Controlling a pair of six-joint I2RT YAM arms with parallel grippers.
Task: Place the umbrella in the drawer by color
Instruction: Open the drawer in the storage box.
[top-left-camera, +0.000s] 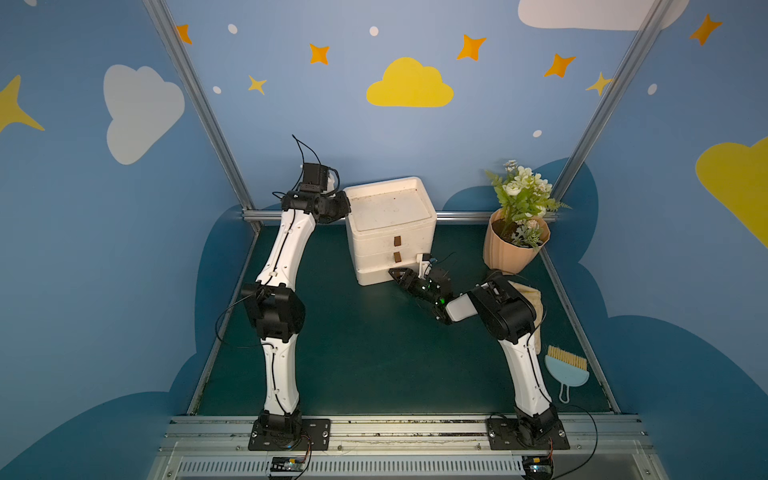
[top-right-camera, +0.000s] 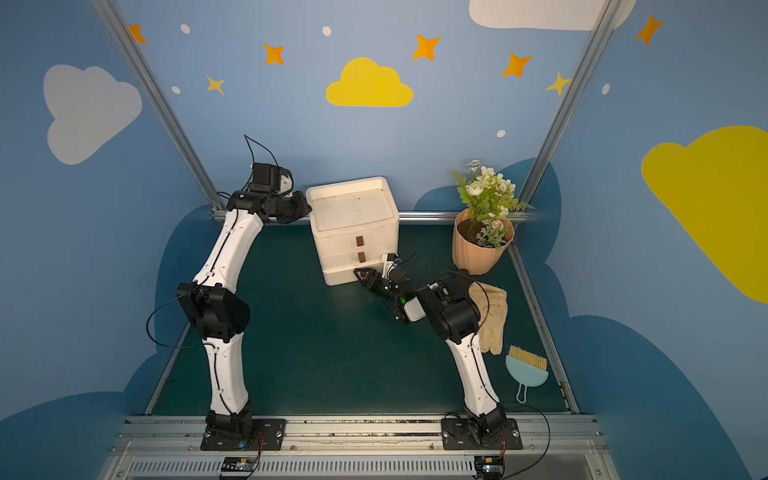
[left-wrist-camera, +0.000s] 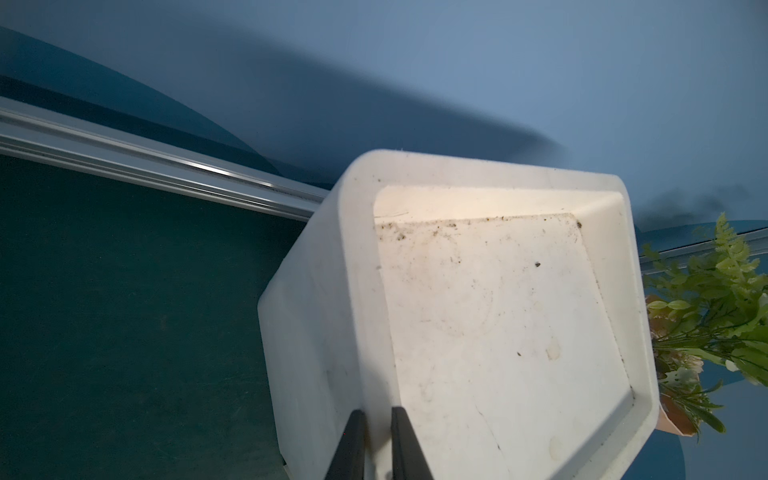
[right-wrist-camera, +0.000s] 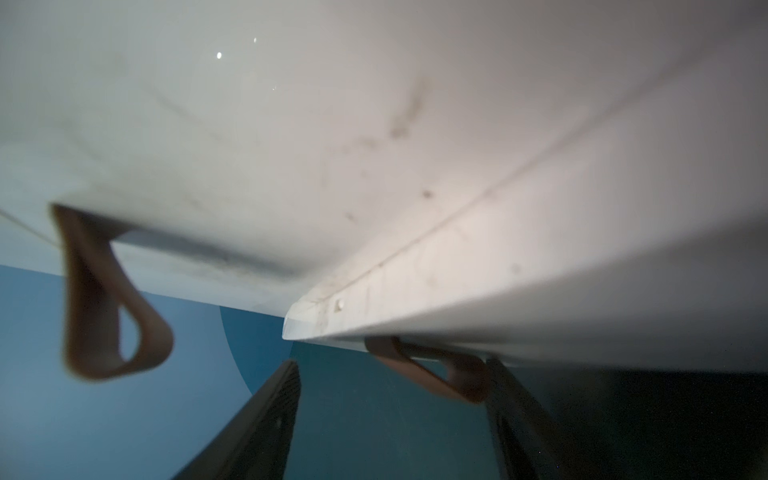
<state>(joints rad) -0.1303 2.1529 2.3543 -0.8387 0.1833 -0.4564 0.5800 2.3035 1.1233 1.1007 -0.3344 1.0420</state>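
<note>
White plastic, light-looking, is what my left gripper (left-wrist-camera: 378, 411) is clamping: the left rim of the drawer unit (top-left-camera: 374, 245), jaws nearly together. My right gripper (right-wrist-camera: 392, 370) is gaping, holding nothing, straddling the bottom drawer's brown loop (right-wrist-camera: 440, 380), probably floppy, best pinched mid-strap. No umbrella is showing.

Blue walls (top-left-camera: 415, 137) with painted clouds (top-left-camera: 409, 85) and stars (top-left-camera: 319, 54), aluminium frame posts (top-left-camera: 199, 104), dark green floor mat (top-left-camera: 365, 353), dim light
</note>
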